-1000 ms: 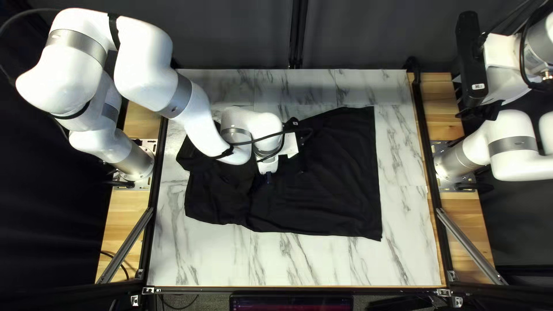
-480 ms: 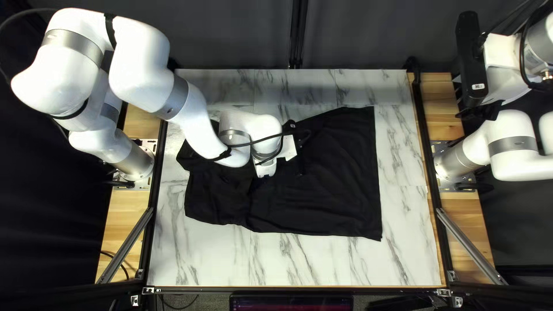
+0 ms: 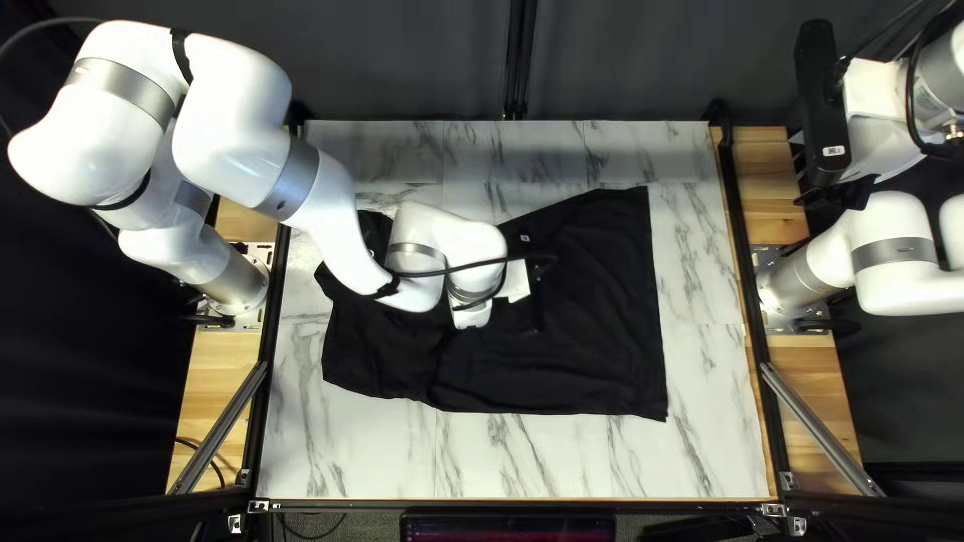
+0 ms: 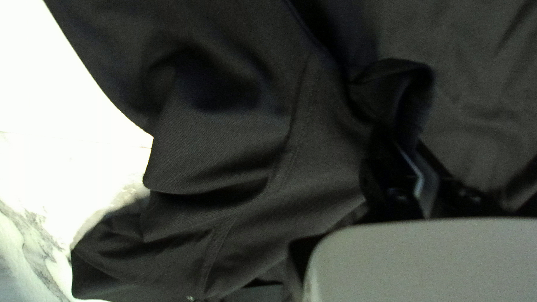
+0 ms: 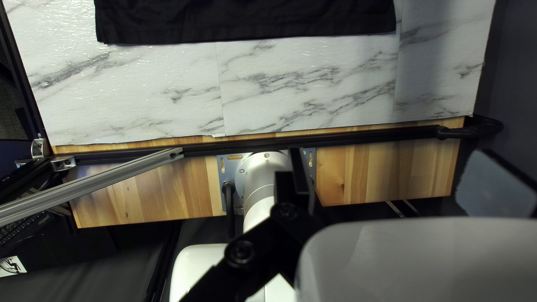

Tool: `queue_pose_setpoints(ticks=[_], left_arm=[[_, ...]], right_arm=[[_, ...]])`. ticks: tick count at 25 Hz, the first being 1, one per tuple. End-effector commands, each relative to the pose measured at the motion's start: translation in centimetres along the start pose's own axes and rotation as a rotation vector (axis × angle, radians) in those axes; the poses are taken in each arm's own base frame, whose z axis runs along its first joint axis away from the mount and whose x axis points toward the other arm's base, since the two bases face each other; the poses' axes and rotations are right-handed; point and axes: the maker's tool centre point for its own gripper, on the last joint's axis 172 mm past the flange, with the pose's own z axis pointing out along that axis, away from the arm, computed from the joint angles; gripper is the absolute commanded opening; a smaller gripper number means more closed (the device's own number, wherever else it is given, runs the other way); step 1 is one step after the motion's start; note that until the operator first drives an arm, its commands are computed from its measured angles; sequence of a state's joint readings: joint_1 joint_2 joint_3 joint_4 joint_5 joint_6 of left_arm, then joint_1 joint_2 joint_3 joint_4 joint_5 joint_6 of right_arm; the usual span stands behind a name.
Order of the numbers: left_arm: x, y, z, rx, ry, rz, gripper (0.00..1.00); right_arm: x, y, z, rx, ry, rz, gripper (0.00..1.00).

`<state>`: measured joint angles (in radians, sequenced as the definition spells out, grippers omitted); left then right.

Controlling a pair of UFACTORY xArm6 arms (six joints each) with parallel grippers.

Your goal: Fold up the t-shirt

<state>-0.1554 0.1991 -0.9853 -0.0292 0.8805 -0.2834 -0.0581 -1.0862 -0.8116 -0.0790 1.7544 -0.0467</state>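
You look to be early in the job: the shirt (image 3: 592, 331) lies across the middle of the table (image 3: 542, 452), its body broadly spread toward the right of the top left view and rumpled toward the left. No neat packet shows, so the sides and the final halving are probably left to you, though you can't tell whether some layers are already turned over. Your left claw (image 4: 411, 150) is closed on a pinched-up ridge of shirt, with loose folds beside it and more cloth ahead. Your right claw (image 5: 398, 168) stands open with nothing between its fingers, well apart from the hem ahead of it
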Motion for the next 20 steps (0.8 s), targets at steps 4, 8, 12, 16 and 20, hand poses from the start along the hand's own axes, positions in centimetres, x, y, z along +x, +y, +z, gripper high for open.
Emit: queue_pose_setpoints(ticks=[4, 8, 12, 16, 20], left_arm=[[0.0, 2.1, -1.5, 0.005, -0.010, 0.022, 1.00], [0.0, 1.8, -1.4, 0.011, -0.007, 0.032, 1.00], [0.3, 1.6, -0.3, -0.001, -0.005, 0.030, 1.00], [0.9, 1.9, 1.4, -0.023, -0.005, 0.023, 1.00], [1.2, 3.4, 2.1, -0.046, -0.005, 0.027, 1.00]], right_arm=[[0.0, 0.0, 0.0, 0.000, 0.000, 0.000, 1.00], [0.0, 0.0, 0.0, 0.000, 0.000, 0.000, 1.00], [0.0, 0.0, 0.0, 0.000, 0.000, 0.000, 1.00], [0.0, 0.0, 0.0, 0.000, 0.000, 0.000, 1.00], [0.0, 0.0, 0.0, 0.000, 0.000, 0.000, 1.00]])
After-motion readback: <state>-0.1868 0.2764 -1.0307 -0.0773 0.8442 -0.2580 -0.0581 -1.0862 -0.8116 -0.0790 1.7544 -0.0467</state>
